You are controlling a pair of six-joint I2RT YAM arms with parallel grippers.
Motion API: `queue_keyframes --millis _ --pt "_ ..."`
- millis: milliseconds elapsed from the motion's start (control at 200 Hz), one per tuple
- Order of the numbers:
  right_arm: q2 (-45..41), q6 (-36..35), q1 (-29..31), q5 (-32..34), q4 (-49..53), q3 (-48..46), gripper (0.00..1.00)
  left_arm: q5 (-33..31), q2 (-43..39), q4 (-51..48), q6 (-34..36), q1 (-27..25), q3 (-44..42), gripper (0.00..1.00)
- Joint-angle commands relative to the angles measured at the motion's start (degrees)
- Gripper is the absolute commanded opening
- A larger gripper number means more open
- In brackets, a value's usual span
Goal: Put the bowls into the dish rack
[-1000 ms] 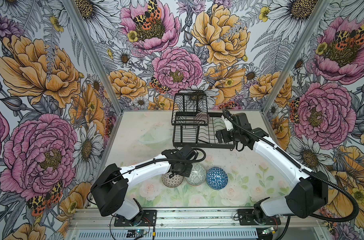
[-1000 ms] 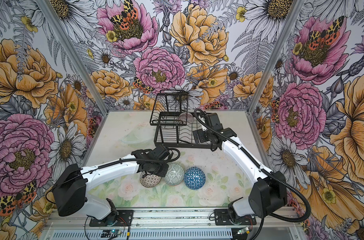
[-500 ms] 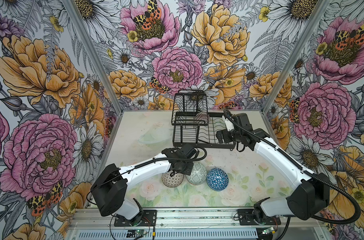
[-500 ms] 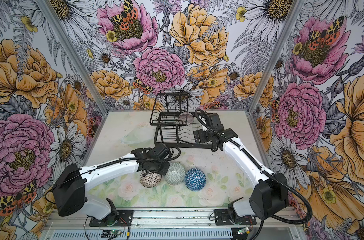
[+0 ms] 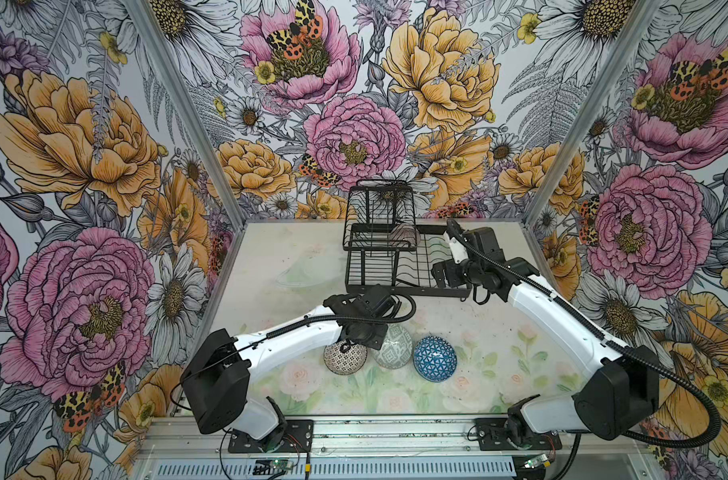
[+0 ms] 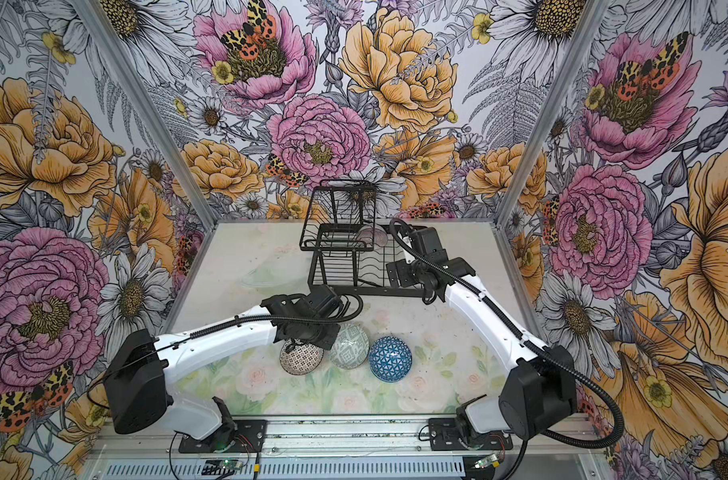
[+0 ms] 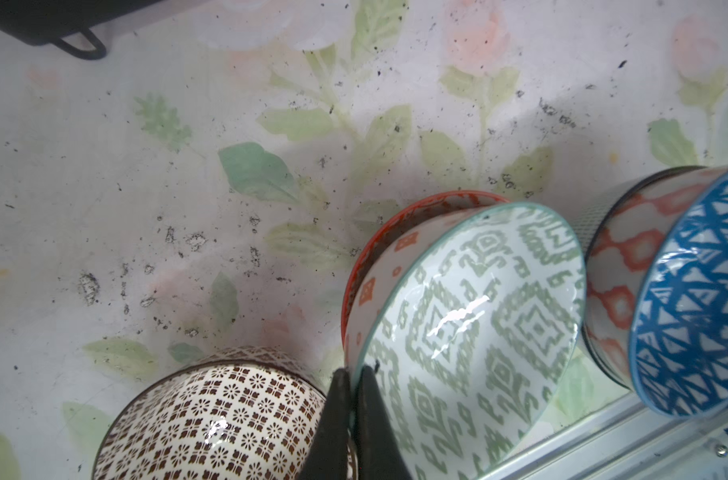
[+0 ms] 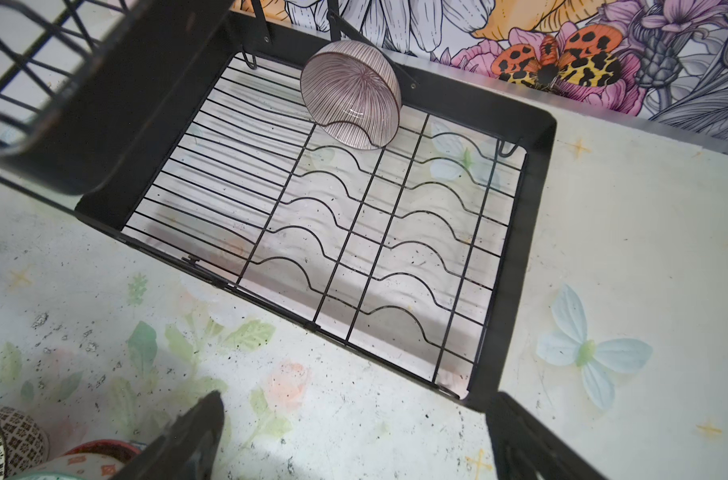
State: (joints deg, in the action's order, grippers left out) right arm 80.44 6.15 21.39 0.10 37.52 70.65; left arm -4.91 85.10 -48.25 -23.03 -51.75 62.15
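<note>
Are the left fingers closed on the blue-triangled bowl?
No, the left fingers pinch the rim of the grey-green bowl, not the blue-triangled bowl.

The grey-green bowl (image 7: 470, 332) bears geometric motifs, the floret bowl (image 7: 212, 419) dark flowers, the blue bowl (image 7: 694, 299) white triangles, the striped bowl (image 8: 349, 93) pinkish lines; the dish rack (image 8: 536, 187) is black.

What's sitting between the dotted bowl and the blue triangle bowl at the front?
The grey-green bowl, tilted, its rim pinched by the left pincer. Both top views show it flanked by the dotted bowl and the blue triangle bowl.
</note>
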Motion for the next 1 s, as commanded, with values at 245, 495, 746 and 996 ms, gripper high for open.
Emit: queue_keyframes --millis 245,495,746,996 --pt "-1.43 -0.67 -0.29 -1.20 -0.43 -0.51 0.99 -1.27 -0.33 -0.45 1.13 -0.41 1.18 0.10" --pt "-2.02 -0.70 -0.25 -1.07 -0.51 -1.04 1.00 -1.25 0.37 -0.47 1.12 -0.34 1.29 0.22" --pt "-2.39 -0.88 -0.29 -1.03 -0.43 -1.38 0.99 -0.66 2.09 -0.26 0.83 -0.33 1.39 0.38" --pt "-2.65 -0.92 -0.29 -0.97 -0.51 -1.66 0.99 0.40 4.25 1.57 0.92 -0.43 1.81 0.36"
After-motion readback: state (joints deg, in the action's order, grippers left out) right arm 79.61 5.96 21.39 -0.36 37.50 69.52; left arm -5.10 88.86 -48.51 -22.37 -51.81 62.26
